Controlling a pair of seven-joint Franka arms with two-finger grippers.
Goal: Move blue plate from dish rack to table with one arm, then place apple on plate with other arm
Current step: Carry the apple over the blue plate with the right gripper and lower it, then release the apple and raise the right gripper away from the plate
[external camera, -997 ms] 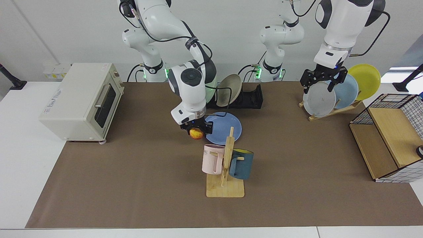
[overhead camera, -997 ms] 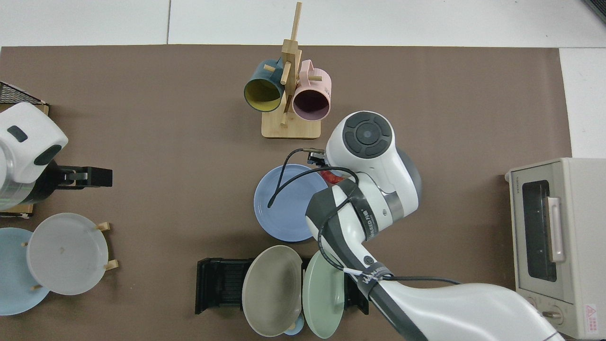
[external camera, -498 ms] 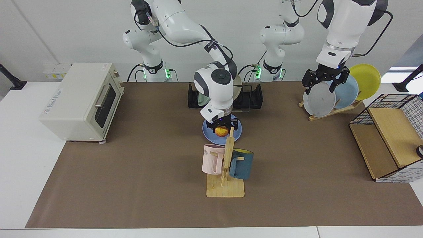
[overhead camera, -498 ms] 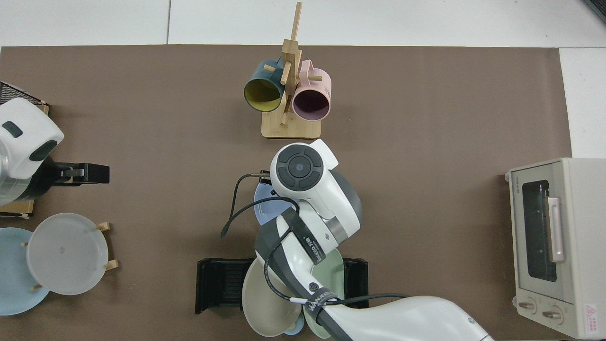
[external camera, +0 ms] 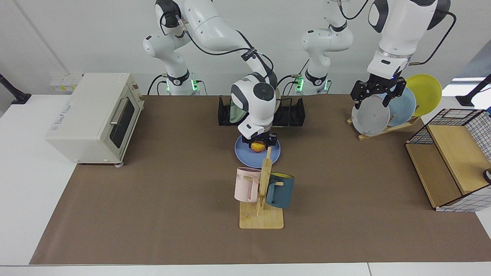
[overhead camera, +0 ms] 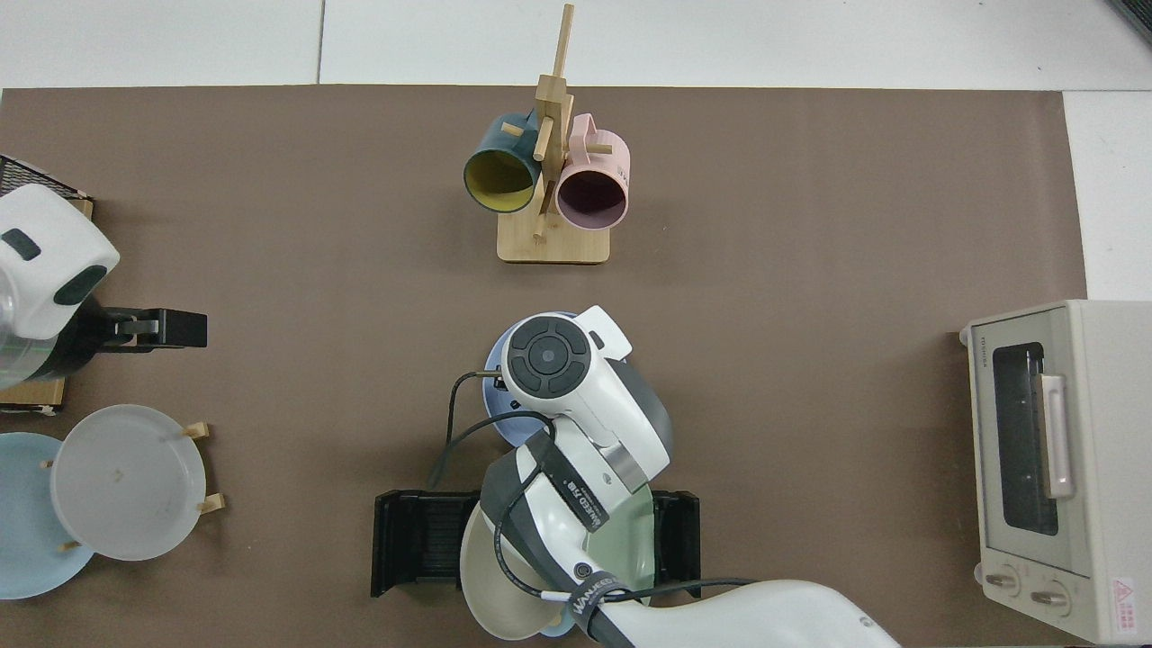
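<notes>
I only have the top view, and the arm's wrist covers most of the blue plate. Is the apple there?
Observer: Yes. In the facing view the right gripper is shut on the apple, just over the blue plate.
Operator: Is it resting on the plate?
Observer: Cannot tell. It sits low over the plate's middle, with the fingers around it.
Operator: And the other arm?
Observer: The left gripper waits, open, by the top of the grey plate on the wooden plate stand.

I am holding the apple in my right end effector over the blue plate; my left end effector is waiting by the plate stand.
</notes>
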